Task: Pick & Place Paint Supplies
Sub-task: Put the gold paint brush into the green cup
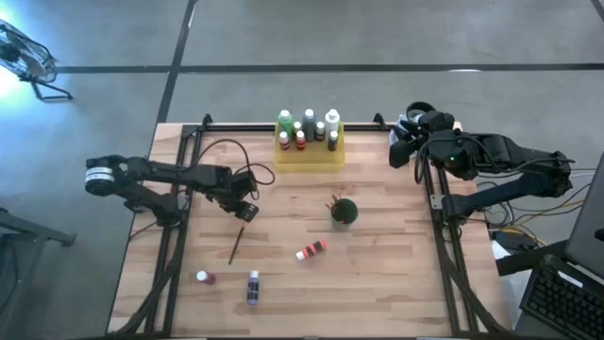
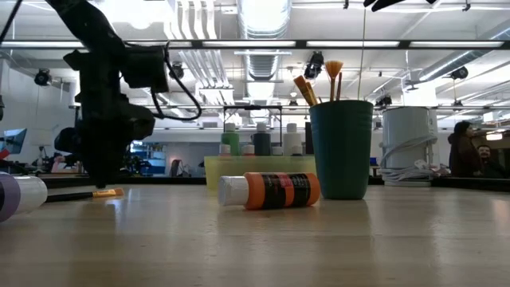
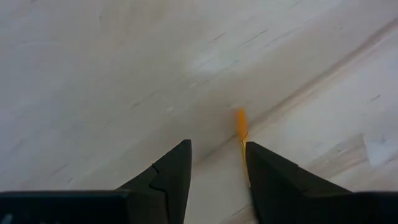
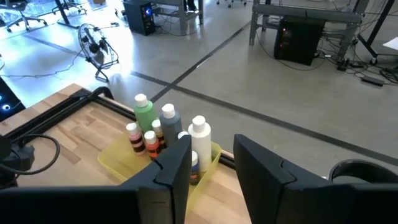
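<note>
Paintbrush (image 1: 237,245) pickup is the step in hand: my left tool (image 1: 247,212) hangs low over the worktop (image 1: 377,274) with its jaws parted and nothing between them. In my left wrist view the brush's orange bristle tip lies just ahead of the fingers (image 3: 171,171), partly hidden behind 1 of them and off-centre in the gap. Next I judge I must shift sideways to centre the brush, sink to the wood, then close. My right tool (image 1: 404,149) waits raised beside the yellow tray (image 1: 310,156), jaws apart and empty. Beyond the brush, 3 bottles lie loose: orange (image 1: 310,250), purple (image 1: 253,287), red (image 1: 204,278). The green cup (image 1: 344,212) with brushes is the likely drop.
</note>
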Controlling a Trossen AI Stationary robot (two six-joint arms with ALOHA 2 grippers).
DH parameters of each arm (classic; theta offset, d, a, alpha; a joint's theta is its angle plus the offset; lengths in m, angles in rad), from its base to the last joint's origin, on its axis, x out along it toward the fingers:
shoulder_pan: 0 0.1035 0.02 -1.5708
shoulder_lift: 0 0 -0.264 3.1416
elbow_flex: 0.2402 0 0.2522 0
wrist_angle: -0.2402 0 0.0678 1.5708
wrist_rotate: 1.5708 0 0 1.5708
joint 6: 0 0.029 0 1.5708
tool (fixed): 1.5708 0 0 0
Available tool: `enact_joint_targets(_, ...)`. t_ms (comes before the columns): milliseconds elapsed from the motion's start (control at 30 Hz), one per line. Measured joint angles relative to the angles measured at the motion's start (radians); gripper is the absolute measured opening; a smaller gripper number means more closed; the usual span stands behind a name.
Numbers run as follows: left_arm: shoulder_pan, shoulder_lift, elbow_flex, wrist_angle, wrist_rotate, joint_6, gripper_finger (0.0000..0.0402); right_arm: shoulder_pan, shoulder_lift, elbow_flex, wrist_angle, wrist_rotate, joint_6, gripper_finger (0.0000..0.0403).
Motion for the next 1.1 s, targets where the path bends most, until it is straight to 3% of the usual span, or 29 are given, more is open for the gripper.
enact_joint_targets(300,0.0,0.0,-0.013,0.109,0.0,-0.004,0.0156,0.0,0.0,0.0,0.0,0.0,0.0,0.0133)
enact_joint_targets(767,-0.003,0.069,-0.01,0.125,0.023,-0.011,0.0155,0.0,0.0,0.0,0.0,0.0,0.0,0.0164)
enact_joint_targets(1100,-0.032,0.072,-0.011,0.127,0.003,-0.042,0.0134,0.0,0.0,0.0,0.0,0.001,-0.002,0.014)
